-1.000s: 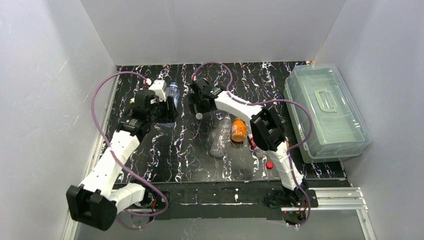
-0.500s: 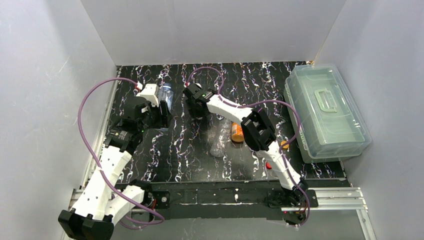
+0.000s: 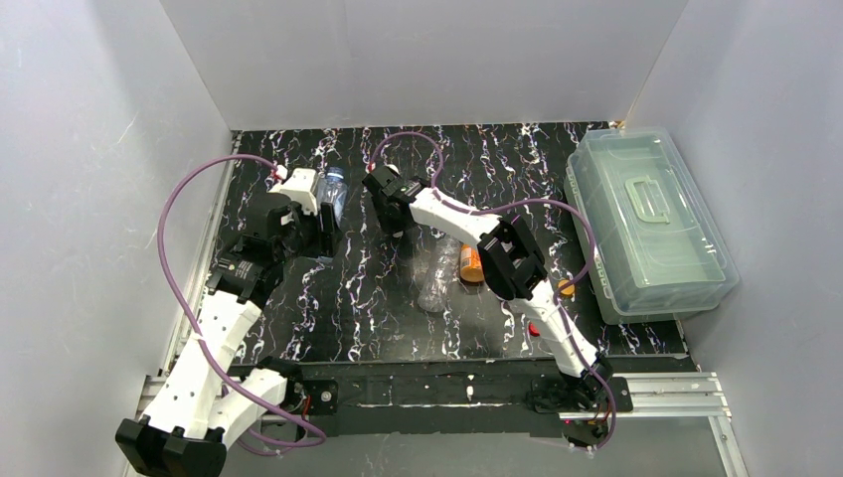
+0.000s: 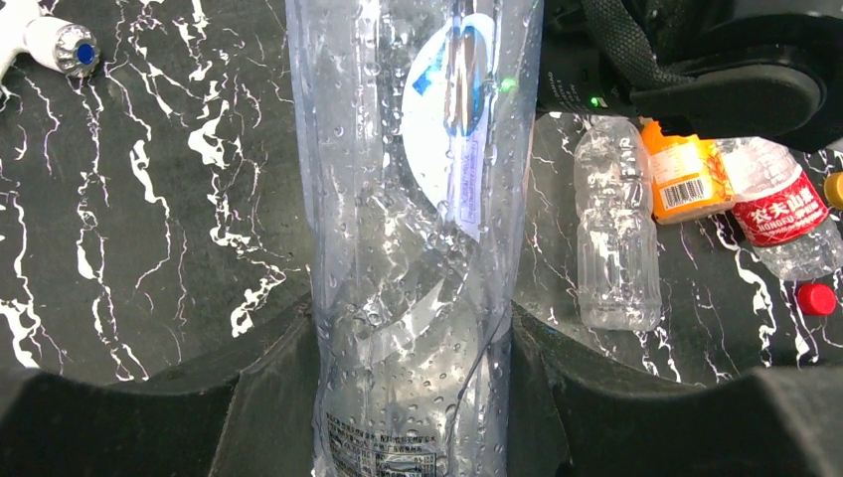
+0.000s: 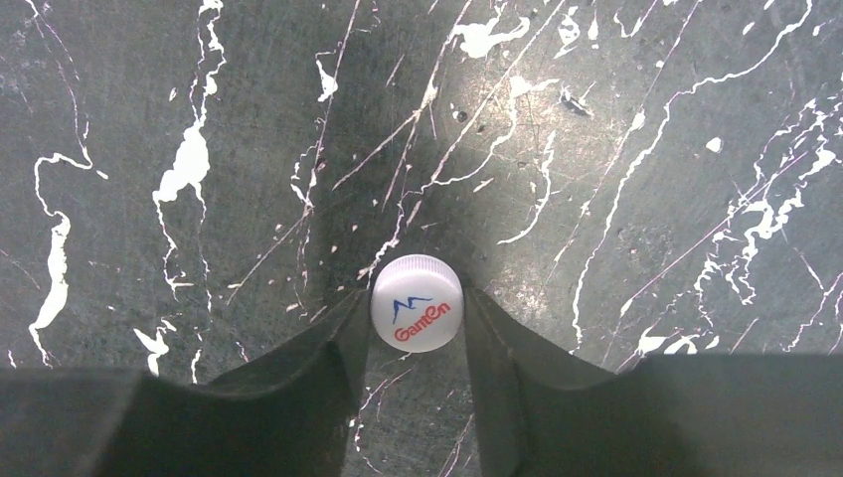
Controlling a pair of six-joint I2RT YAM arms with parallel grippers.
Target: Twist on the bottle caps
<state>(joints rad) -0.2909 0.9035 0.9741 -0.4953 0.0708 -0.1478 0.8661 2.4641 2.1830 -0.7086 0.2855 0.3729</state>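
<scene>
Shifting: since a second before, the right tool (image 5: 416, 300) had come down over the white cap (image 5: 417, 306), which earlier lay bare; the left arm had changed pose.
Left tool (image 4: 413, 343): clamped on a clear bottle (image 4: 413, 199).
Right tool: narrow, closing on the white cap on the desk (image 3: 378, 308).
Bottles: four. One was held and three lay flat: plain (image 4: 616, 238), orange (image 4: 681, 174), red-labelled (image 4: 780, 214).
Caps: three. White, red cap (image 4: 816, 298), yellow cap (image 3: 566, 289).
</scene>
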